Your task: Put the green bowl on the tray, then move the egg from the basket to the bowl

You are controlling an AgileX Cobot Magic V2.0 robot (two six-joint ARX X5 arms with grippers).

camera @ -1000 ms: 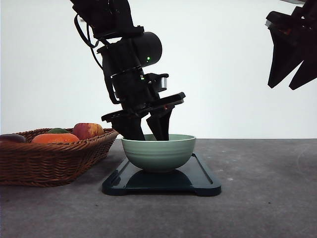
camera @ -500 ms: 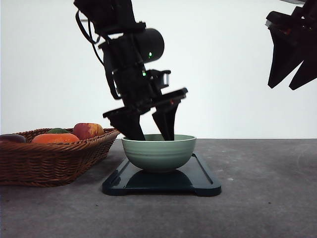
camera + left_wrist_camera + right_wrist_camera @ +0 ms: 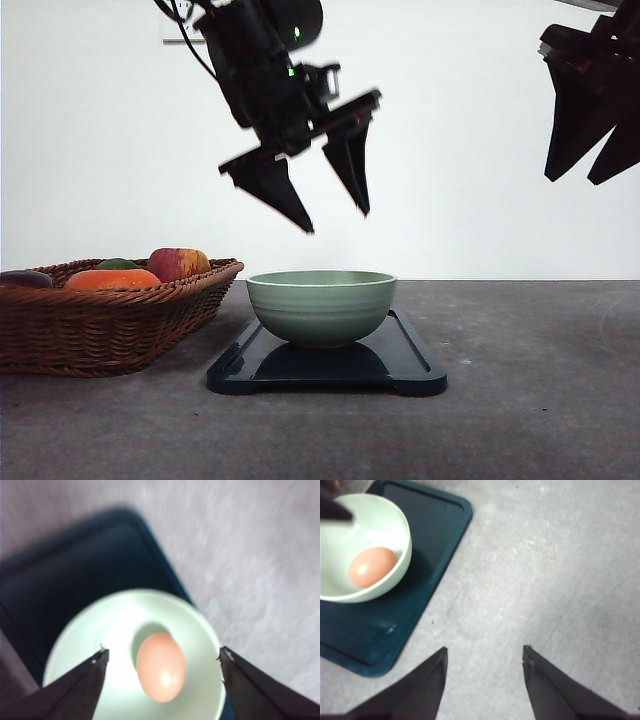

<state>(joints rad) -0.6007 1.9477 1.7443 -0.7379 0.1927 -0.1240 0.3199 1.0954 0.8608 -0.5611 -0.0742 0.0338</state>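
Observation:
The pale green bowl (image 3: 320, 306) stands on the black tray (image 3: 410, 366) in the middle of the table. A tan egg (image 3: 160, 666) lies inside the bowl (image 3: 130, 630), also seen as egg (image 3: 372, 566) in bowl (image 3: 380, 520) on the tray (image 3: 425, 545). My left gripper (image 3: 336, 220) hangs open above the bowl, nothing between its fingers (image 3: 80, 685). My right gripper (image 3: 585, 178) is open, high at the right, away from everything. The wicker basket (image 3: 95, 330) sits at the left.
The basket holds an apple (image 3: 177, 264), an orange fruit (image 3: 112, 279) and other produce. Bare grey table (image 3: 545, 570) stretches right of the tray.
My left gripper has risen out of the bowl to well above it, open and empty. The bowl, tray and right arm have stayed put.

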